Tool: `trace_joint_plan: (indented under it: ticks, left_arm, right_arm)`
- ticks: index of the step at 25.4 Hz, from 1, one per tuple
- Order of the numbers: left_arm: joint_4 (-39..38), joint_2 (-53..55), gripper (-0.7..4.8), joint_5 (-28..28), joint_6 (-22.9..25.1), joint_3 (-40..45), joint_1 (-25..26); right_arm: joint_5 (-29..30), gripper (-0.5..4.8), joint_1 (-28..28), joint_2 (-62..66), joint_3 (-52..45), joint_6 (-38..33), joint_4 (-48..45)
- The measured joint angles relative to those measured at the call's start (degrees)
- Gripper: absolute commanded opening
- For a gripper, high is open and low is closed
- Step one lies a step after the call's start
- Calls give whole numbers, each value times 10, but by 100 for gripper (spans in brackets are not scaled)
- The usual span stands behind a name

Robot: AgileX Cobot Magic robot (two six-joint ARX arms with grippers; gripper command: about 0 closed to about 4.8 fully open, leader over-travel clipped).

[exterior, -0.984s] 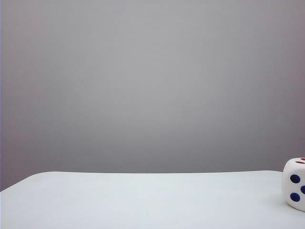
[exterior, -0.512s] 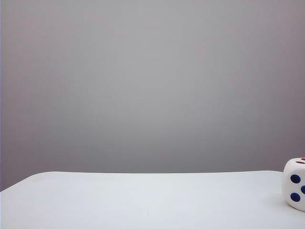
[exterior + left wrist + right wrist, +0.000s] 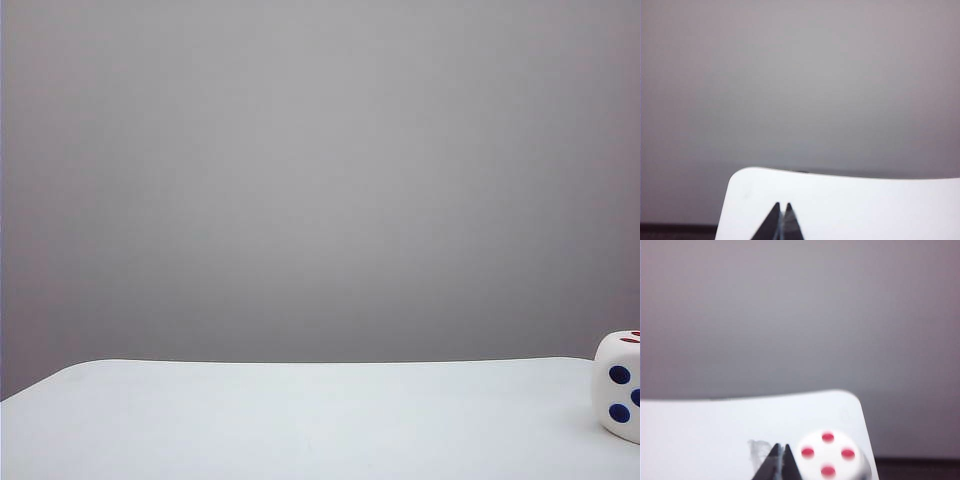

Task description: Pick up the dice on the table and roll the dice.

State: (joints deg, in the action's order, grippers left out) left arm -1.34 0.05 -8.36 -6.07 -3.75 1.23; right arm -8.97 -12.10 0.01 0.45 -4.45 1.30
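Note:
The dice (image 3: 620, 398) rests on the white table (image 3: 300, 420) at the far right edge of the exterior view, dark blue pips on its side and red pips on top. The right wrist view shows the dice (image 3: 830, 455) with four red pips up, near the table's corner. My right gripper (image 3: 781, 446) is shut and holds nothing, its tips well above the table and apart from the dice. My left gripper (image 3: 782, 205) is shut and holds nothing, over bare table (image 3: 865, 205) near another corner. Neither gripper shows in the exterior view.
A plain grey wall (image 3: 320, 180) stands behind the table. The table's rounded corners and edges lie close to both grippers in the wrist views. A faint smudge (image 3: 758, 450) marks the tabletop beside the right gripper's tips in the right wrist view.

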Motion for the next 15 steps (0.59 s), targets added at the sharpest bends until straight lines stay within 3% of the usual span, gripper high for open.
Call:
trace_joint_plan:
  ticks: [11,15]
  left_arm:
    - [-4,0,-5,18,0,36,1]
    - [-51,0,-1,59,0,36,1]
  right_arm:
    - [-28,-1,0,0,0,0,22]
    - [-29,-1,0,0,0,0,68]
